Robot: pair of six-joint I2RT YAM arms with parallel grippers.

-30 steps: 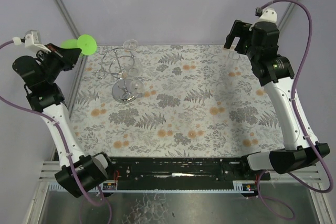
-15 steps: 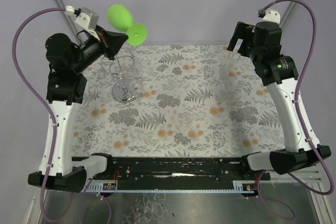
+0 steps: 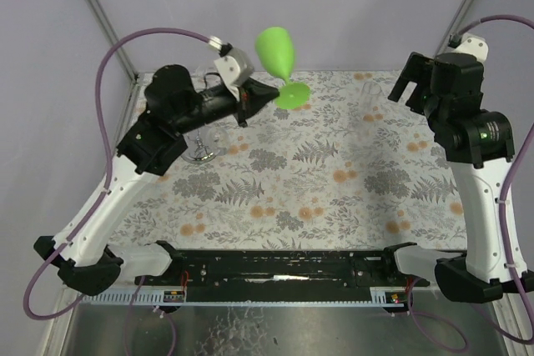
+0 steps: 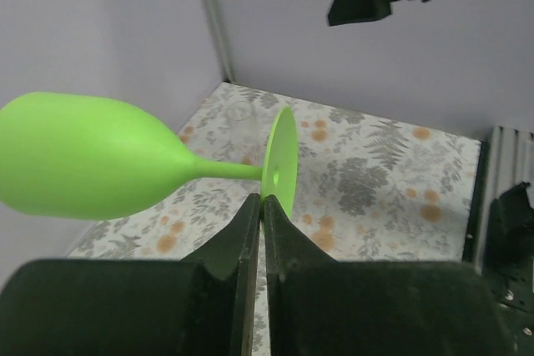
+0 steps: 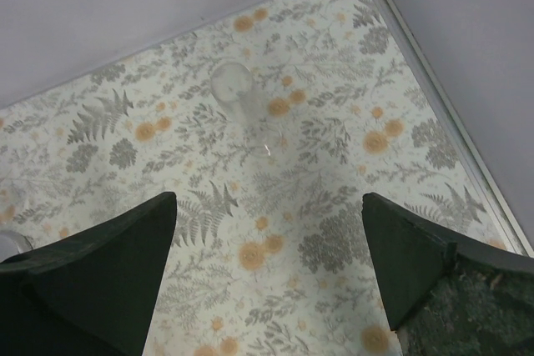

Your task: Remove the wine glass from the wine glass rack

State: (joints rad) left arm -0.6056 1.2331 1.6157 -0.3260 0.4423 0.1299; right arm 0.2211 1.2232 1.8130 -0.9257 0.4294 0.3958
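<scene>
Bright even light, faint shadows, wine glass (image 4: 92,156) crisp, left claw (image 4: 262,206) soft (close-up)

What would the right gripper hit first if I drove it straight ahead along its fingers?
Probably the wall behind the floral tablecloth: it sits in line with the gap of the open right gripper. Depth is unclear, so the gripper might hit the clear glass instead.

Lilac walls (image 3: 375,6) enclose a floral (ferns, blooms) table (image 3: 334,206).
</scene>
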